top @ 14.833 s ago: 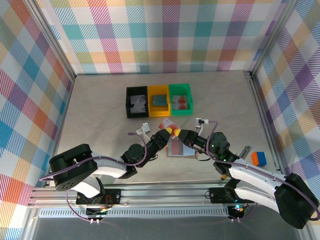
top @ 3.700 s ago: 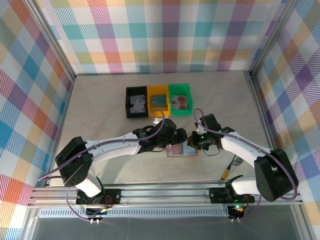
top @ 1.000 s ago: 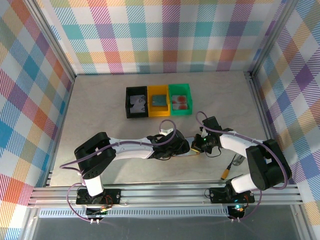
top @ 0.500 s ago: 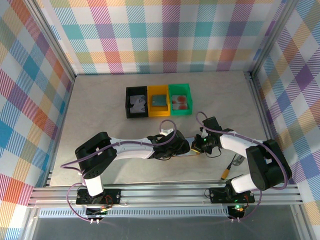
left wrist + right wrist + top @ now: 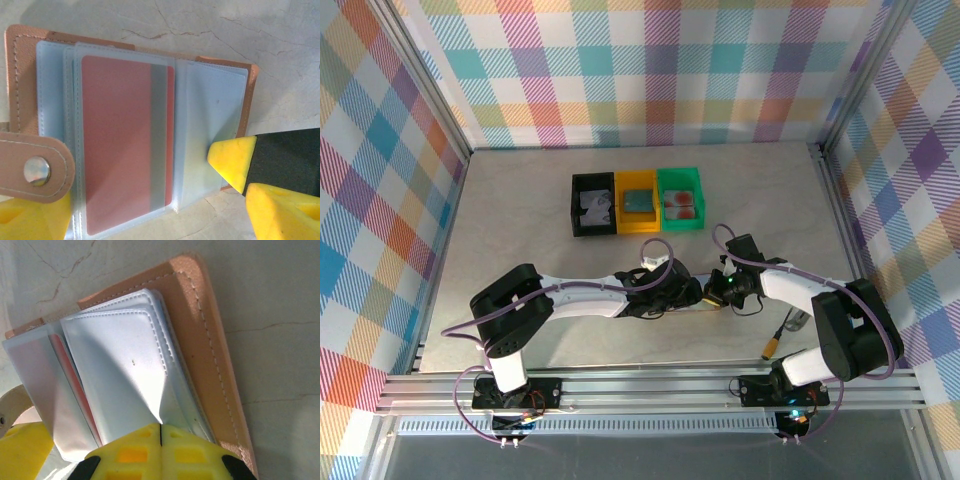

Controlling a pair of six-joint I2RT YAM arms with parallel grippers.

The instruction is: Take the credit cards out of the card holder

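The card holder lies open on the marbled table, near the middle of its near half, between the two grippers. Its reddish-brown leather cover faces down and the grey-blue clear sleeves face up. The strap with its metal snap lies across the near-left corner.

One red credit card sits inside a sleeve in the left half of the holder, with a grey strip along its right edge. From the right wrist camera, its pinkish face shows through the sleeve, beside a thin red edge.

The right gripper is clenched, with its yellow fingertips pressed together. It comes in from the right, and the tips rest on the sleeve at the right half of the holder, close to the leather edge.

The left gripper is spread wide, one yellow finger by the strap and the other just off the holder's right edge. It grasps nothing that I can make out, and whether the fingers touch the holder I cannot tell.

Far from the arms, three bins stand in a row, touching:
- the black bin on the left, with a grey-white card in it;
- the yellow bin in the middle, with a teal-blue card;
- the green bin on the right, with a pale card with red-orange spots.
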